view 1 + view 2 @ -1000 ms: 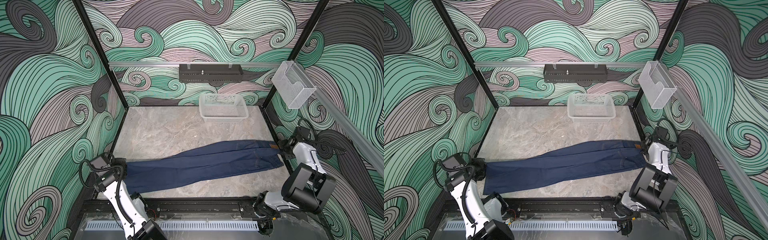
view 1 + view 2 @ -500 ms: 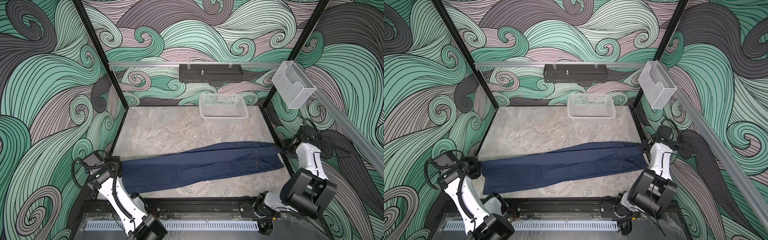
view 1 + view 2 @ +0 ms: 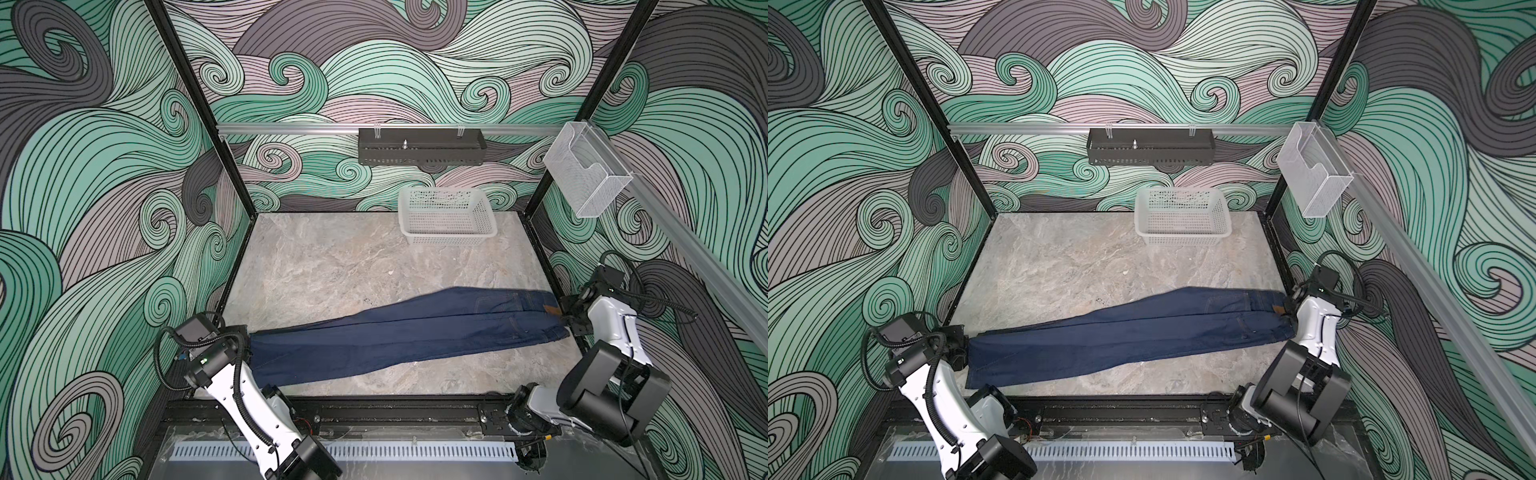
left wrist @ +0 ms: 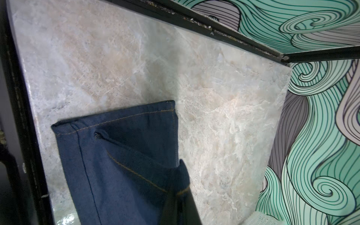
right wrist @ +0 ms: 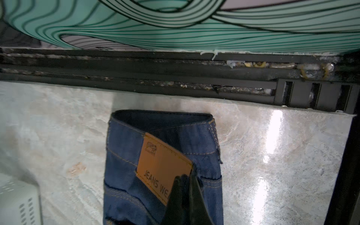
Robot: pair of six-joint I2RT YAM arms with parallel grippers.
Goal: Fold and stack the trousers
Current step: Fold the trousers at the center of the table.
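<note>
Dark navy-blue denim trousers (image 3: pixel 407 332) with tan stitching, folded leg on leg, stretch across the near half of the grey marble-patterned table (image 3: pixel 332 257). The left gripper (image 3: pixel 249 352) is clamped on the hem end at the left edge. The right gripper (image 3: pixel 566 320) pinches the waistband at its brown-orange patch (image 5: pixel 163 165) at the right edge. Farther back, well apart from the trousers, a white perforated plastic basket (image 3: pixel 446 232) stands by the rear wall.

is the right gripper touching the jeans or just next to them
Touching. The right wrist view shows the right gripper shut on the jeans at the waistband, beside the brown patch.
</note>
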